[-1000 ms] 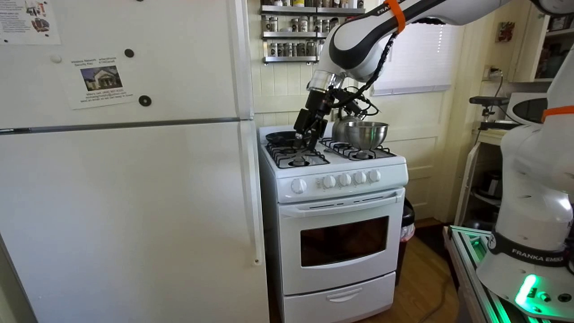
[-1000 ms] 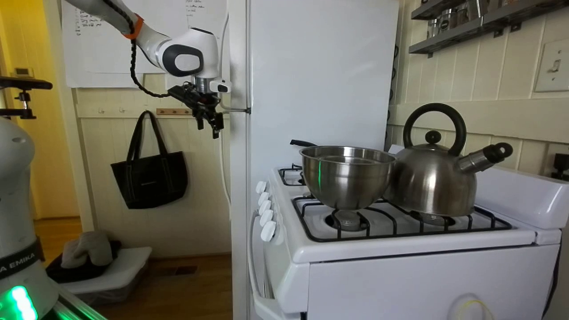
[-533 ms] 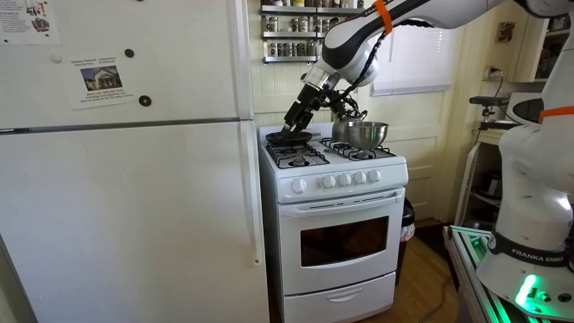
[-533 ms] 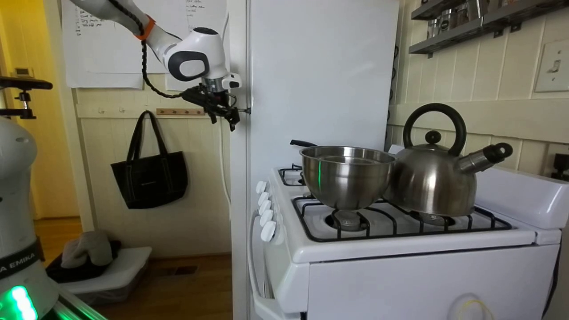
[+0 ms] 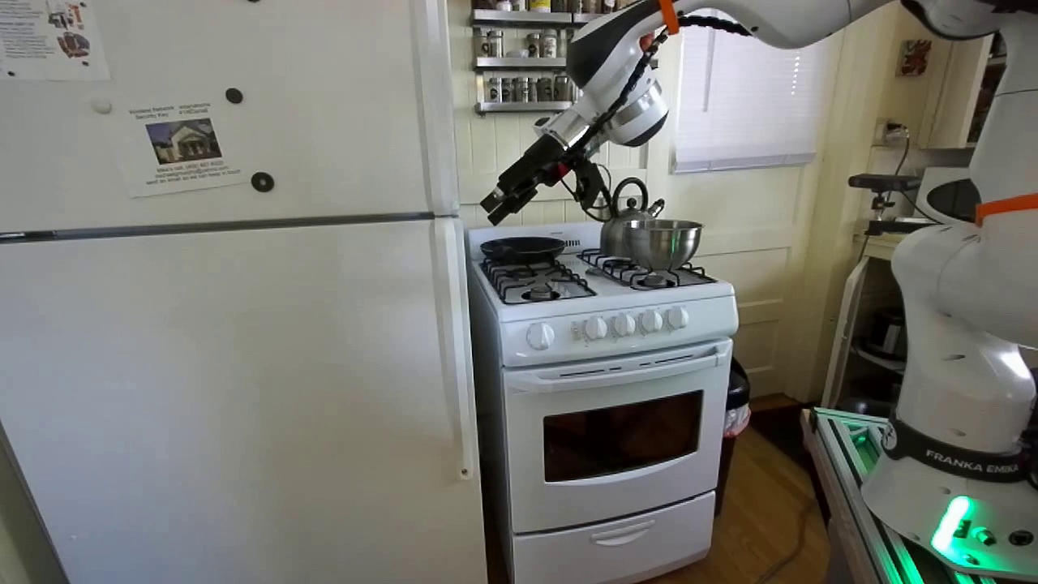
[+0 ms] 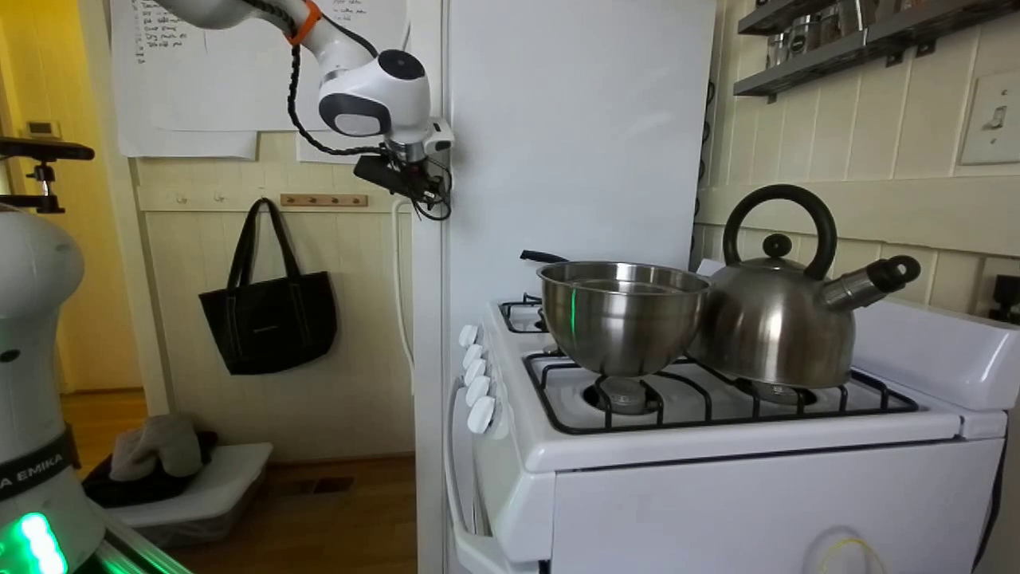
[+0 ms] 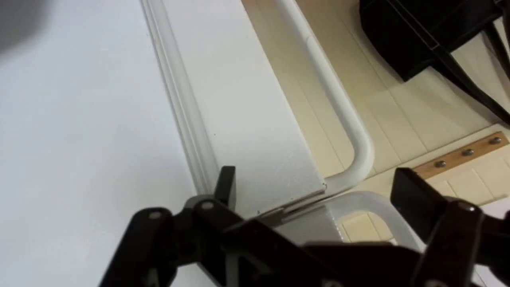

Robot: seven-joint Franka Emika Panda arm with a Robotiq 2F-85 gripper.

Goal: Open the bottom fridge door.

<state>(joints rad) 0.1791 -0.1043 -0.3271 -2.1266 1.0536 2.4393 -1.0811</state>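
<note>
In an exterior view the bottom fridge door (image 5: 235, 389) stands closed beside the left edge of the counter (image 5: 616, 299) on top of the stove (image 5: 616, 389) — a tall, plain white panel, smooth and faintly glossy. In the wrist view its white handle (image 7: 346, 107) curves in to the door's top corner. The end effector (image 7: 316, 181) hovers near that corner — released, fingers (image 7: 226, 187) spread wide; whether it touches, I cannot tell. A black pan (image 5: 523, 250) sits by the counter's back left corner.
</note>
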